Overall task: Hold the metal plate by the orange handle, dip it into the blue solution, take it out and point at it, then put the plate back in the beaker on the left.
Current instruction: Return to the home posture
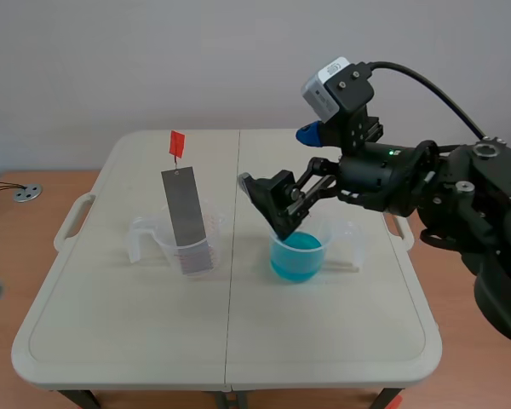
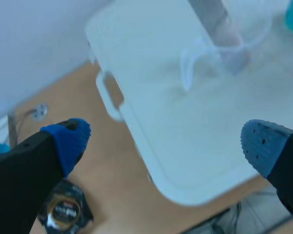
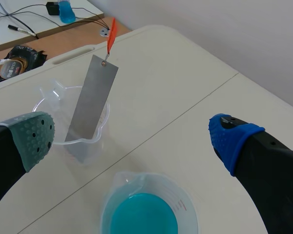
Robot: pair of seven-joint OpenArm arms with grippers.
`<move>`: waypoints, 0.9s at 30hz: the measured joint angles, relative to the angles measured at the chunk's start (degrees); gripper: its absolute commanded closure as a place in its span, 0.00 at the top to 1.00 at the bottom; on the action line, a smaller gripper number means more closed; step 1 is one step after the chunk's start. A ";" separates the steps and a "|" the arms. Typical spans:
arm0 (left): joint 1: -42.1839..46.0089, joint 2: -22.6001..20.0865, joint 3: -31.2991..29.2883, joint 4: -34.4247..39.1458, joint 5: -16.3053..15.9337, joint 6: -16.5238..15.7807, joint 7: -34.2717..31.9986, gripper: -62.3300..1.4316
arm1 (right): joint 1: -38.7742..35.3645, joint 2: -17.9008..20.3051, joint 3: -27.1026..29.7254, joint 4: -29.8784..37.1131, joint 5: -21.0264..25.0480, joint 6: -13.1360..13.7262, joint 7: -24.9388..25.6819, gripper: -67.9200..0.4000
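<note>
1. a flat, grey metal plate [image 1: 187,220] leans tilted in the clear plastic beaker [image 1: 153,240] on the left, its thin orange handle [image 1: 176,143] sticking up free.
2. the right gripper [image 1: 268,206] hangs just above the round beaker of blue solution [image 1: 297,256], fingers spread wide, holding nothing.
3. the left gripper [image 2: 166,144] gapes wide too, empty, off the pale table's rounded corner [image 2: 151,161].
4. the wrist views catch a dark crinkled packet [image 2: 64,210] that the scene view misses.

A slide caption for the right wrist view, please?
Open right gripper above clear beaker of blue solution; grey metal plate leans in another clear beaker.
</note>
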 measured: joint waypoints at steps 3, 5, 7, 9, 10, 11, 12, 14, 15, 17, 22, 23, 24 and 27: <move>-4.66 0.02 0.33 0.04 -1.44 -1.79 0.04 1.00 | -3.74 2.56 1.38 4.74 1.79 -0.13 0.02 0.98; -7.45 0.02 1.42 0.04 -1.42 -2.95 0.00 1.00 | -6.25 4.17 2.36 7.74 2.40 -0.15 0.02 0.98; -9.81 0.02 3.21 0.04 -1.40 -2.86 -0.26 1.00 | -8.79 5.75 3.41 10.36 2.84 -0.15 0.02 0.98; -11.65 0.02 5.20 0.02 -1.22 -2.91 -1.68 1.00 | -11.39 7.15 4.68 12.55 4.09 -0.17 0.04 0.98; -12.44 0.02 6.05 0.02 -1.22 -2.89 -2.45 1.00 | -12.59 7.76 5.35 13.42 4.87 -0.20 0.04 0.98; -13.16 0.02 6.88 0.02 -1.22 -2.84 -3.28 1.00 | -13.79 8.35 6.01 14.14 5.16 -0.20 0.04 0.98; -13.81 0.02 7.76 0.02 -1.22 -2.86 -3.96 1.00 | -14.97 8.90 6.69 14.75 5.22 -0.17 0.00 0.98; -15.15 0.02 9.84 0.00 -1.22 -2.84 -4.94 1.00 | -17.33 9.88 8.00 15.85 5.57 -0.20 0.02 0.98; -15.76 0.02 11.06 0.00 -1.20 -2.84 -5.40 1.00 | -18.47 10.36 8.57 16.37 5.57 -0.20 0.02 0.98; -17.25 0.02 14.01 -0.02 -1.14 -2.86 -5.90 1.00 | -20.85 11.10 9.77 17.46 5.57 -0.20 0.04 0.98; -22.80 0.04 21.49 -0.11 0.85 -2.86 -5.38 1.00 | -26.40 11.74 12.87 20.59 7.13 -0.20 0.07 0.98; -24.06 0.04 22.62 -0.11 1.16 -2.86 -5.16 1.00 | -27.34 11.87 13.42 21.16 7.30 -0.20 0.09 0.98; -25.24 0.04 23.65 -0.13 1.20 -2.86 -5.05 1.00 | -28.30 12.11 13.94 21.70 7.28 -0.17 0.09 0.98; -28.13 0.02 26.67 -0.13 2.75 -2.86 -5.05 1.00 | -31.17 12.57 15.76 23.37 7.28 -0.20 0.24 0.98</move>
